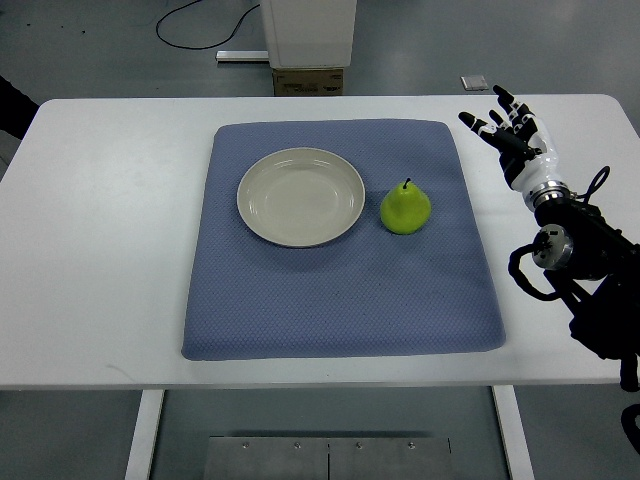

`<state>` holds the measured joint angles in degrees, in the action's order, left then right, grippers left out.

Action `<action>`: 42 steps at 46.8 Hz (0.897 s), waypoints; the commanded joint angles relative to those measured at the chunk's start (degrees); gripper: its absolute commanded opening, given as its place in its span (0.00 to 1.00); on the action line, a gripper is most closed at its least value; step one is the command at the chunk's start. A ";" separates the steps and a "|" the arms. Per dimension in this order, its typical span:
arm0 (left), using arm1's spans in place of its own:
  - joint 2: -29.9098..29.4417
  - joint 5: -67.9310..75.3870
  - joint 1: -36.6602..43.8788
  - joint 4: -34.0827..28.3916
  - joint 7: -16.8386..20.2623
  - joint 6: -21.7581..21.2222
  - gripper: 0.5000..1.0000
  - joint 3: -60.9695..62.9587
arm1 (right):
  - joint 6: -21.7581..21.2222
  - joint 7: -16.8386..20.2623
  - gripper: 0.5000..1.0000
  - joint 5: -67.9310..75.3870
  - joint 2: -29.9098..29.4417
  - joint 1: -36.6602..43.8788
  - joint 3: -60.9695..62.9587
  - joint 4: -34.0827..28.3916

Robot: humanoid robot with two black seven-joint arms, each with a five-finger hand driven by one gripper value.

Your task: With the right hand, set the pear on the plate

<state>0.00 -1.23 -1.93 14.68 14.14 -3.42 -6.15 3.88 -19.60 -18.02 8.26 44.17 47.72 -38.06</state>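
A green pear [405, 209] with a dark stem stands upright on the blue mat [340, 290], just right of the plate. The round cream plate [300, 196] lies on the mat's upper middle with nothing on it. My right hand [505, 128] hovers over the white table near its far right edge, to the right of the mat and well apart from the pear. Its black and white fingers are spread and hold nothing. The right arm [575, 250] comes in from the right edge. My left arm does not show.
The white table [100, 250] carries the mat. Beyond its far edge stand a white pedestal [308, 30] with a cardboard piece and a black cable on the floor. A dark shape [12, 105] shows at the left edge.
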 commanded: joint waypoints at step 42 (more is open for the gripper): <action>0.00 0.00 0.00 0.00 0.01 -0.01 1.00 0.00 | 0.07 0.18 1.00 0.00 -0.09 3.38 -0.44 1.49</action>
<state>0.00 -1.23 -1.93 14.68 14.14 -3.43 -6.15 3.96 -19.43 -18.06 8.17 47.51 47.30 -36.84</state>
